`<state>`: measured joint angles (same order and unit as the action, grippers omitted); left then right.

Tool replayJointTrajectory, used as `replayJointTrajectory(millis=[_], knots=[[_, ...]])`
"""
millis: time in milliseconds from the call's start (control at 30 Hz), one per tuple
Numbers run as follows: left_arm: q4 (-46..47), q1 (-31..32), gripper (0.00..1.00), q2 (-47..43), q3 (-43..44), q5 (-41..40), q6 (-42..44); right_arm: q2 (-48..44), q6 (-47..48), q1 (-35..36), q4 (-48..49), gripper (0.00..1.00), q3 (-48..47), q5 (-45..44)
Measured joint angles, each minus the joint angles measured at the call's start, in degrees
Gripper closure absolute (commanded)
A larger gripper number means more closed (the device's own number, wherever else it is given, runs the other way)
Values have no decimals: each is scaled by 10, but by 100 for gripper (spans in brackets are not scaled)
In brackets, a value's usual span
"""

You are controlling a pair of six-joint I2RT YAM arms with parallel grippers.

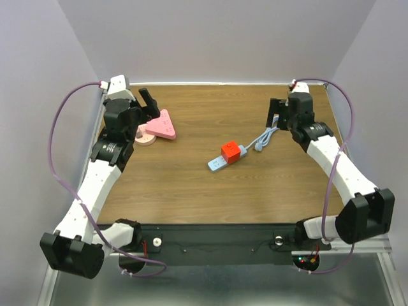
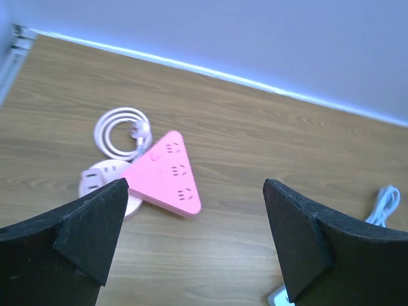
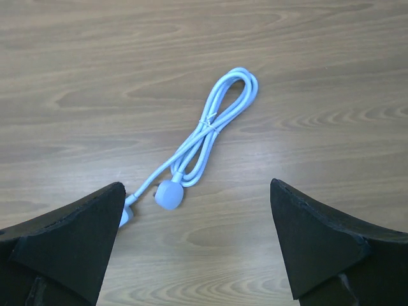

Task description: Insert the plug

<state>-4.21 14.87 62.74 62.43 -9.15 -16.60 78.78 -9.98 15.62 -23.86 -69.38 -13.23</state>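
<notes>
Wooden table (image 1: 191,197): carries all items, walled on three sides by pale panels.

Left arm (image 1: 95,185): extends along the left edge of the table. The left end effector (image 2: 194,191) is raised above the table with its fingers spread wide apart and nothing between them; it stands over the far-left items.

Right arm (image 1: 338,166): extends along the right edge. The right end effector (image 3: 196,186) is likewise raised with fingers wide apart and empty, above the bundled cord.

Pink triangular power strip (image 2: 167,172): lies flat at far left, sockets up, overlapping a round pale socket unit (image 2: 95,178). A coiled white cord (image 2: 121,131) lies just beyond them.

Light blue power strip (image 1: 217,164): lies flat near the middle of the table, angled, well apart from both end effectors.

Light blue cord (image 3: 213,121): folded into a tied bundle to the right of that strip, its rounded cord head (image 3: 171,193) resting on the table.

Plug (image 1: 230,151): red, cube-shaped, with a pale mark on one face. It sits upright on top of the light blue power strip, at the end nearer the cord. Depth of seating cannot be told
</notes>
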Motion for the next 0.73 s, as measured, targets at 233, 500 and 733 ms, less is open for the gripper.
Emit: replayJointTrajectory(millis=[233, 500, 733], knots=[[-32, -6, 1, -40, 26, -68, 7, -75, -40, -31, 74, 0, 70, -15], [-38, -6, 1, -54, 33, -110, 11, -113, -54, -37, 116, 0, 104, -49], [-36, -6, 1, -58, 38, -129, 11, -153, -50, -37, 131, 0, 104, -83]])
